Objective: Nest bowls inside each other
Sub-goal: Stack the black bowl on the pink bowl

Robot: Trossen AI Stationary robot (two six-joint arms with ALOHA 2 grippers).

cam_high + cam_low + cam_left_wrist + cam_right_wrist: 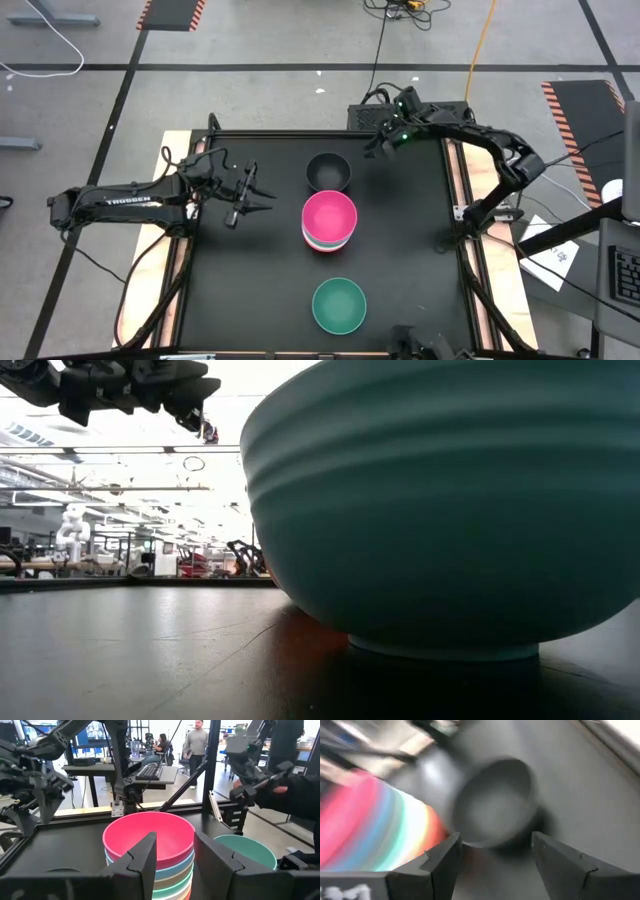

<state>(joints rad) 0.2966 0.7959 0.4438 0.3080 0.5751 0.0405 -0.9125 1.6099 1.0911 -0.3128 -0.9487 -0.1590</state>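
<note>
my right hand [492, 852] is spread wide and empty, above the far edge of the surface [250, 300], with the black bowl [328, 171] just ahead of its fingers. the stack [329, 222], magenta bowl [330, 215] on top, sits mid-surface just beside the black one; the teal bowl [339, 305] waits alone near the near edge. my left hand [243, 196] hovers open toward the left edge, facing the stack. this view is smeared, so my line on the rim is probably off; a skewed pinch could skid the black bowl into the stack and tip it.
</note>
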